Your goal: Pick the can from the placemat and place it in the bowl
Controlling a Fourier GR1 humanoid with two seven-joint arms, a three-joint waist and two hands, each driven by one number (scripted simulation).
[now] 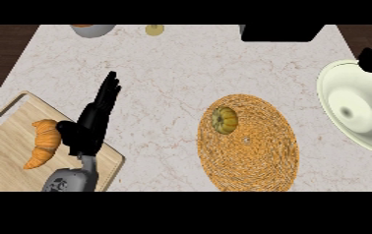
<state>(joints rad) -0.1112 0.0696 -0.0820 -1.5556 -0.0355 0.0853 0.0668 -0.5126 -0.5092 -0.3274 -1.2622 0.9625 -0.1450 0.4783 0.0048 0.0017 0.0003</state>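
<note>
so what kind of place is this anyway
Most likely a kitchen counter: a pale marble-look worktop carrying a wooden cutting board with a croissant, a woven placemat with a can lying on it, and a cream bowl at the right edge.

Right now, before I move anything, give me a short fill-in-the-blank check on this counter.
1. The can lies on the woven ____.
2. The croissant rests on the wooden ____.
3. The left hand has its fingers ____ and holds nothing.
4. The pale bowl sits at the view's ____ edge.

Missing words: placemat; cutting board; straight; right
</note>
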